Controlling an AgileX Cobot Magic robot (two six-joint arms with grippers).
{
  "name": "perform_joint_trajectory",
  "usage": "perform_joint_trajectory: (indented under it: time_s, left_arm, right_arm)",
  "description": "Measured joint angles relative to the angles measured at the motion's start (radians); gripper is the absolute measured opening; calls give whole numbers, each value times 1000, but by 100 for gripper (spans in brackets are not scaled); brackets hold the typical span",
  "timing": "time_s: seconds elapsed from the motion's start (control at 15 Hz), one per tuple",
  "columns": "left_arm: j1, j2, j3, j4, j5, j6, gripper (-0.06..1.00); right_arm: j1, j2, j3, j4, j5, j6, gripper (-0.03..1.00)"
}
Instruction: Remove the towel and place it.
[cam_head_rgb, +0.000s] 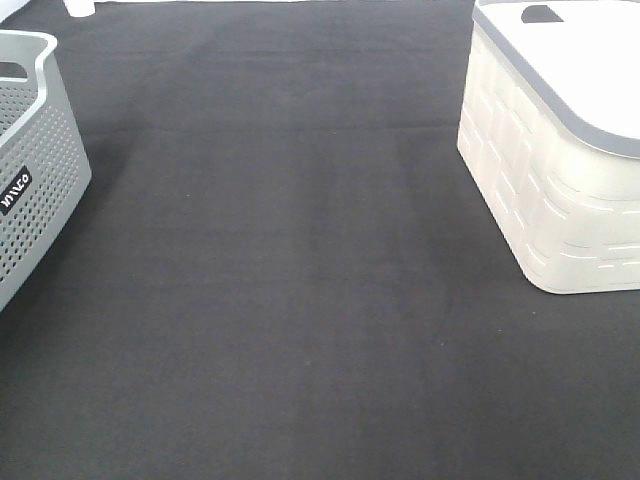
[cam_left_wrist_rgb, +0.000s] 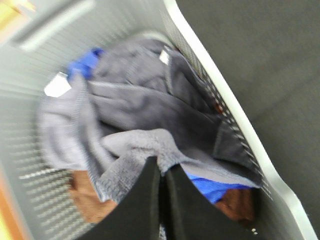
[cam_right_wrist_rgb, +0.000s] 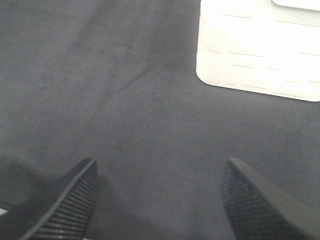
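The left pincer (cam_left_wrist_rgb: 159, 167) has its two black fingers pressed together, and they appear clamped on a raised fold of the towel (cam_left_wrist_rgb: 135, 100), which hangs from them above the pile inside the grey perforated basket (cam_left_wrist_rgb: 235, 135). The view is blurred, so how much fabric sits between the tips cannot be told. A thin pinch on soft microfibre is likely to slip as the cloth's weight hangs from it. Just under and beside the towel lie a blue cloth (cam_left_wrist_rgb: 216, 189) and a brown cloth (cam_left_wrist_rgb: 87, 200). If the fold caught includes an edge of either, or the pile clings, a lift may drag the wrong piece out too. The towel also hangs near the basket wall, so a trailing corner could snag on the rim or tug the light basket along the bench (cam_head_rgb: 300, 250). Farther out, the right pincer (cam_right_wrist_rgb: 160, 165) hangs wide apart and empty over the dark bench. It is well apart from the towel and cannot steady anything. The white lidded basket (cam_head_rgb: 550, 180) stands at the far right.
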Motion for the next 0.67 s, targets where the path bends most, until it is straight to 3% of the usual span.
perform_joint_trajectory:
  time_s: [0.47,0.67]
  left_arm:
    - [0,-153,-81,-84,3,-40,0]
    - [0,-172,-170,-166,5,-34,0]
  right_arm:
    - [0,0,0,5,-1,0,68]
    - [0,44,0,141,-10,-46,68]
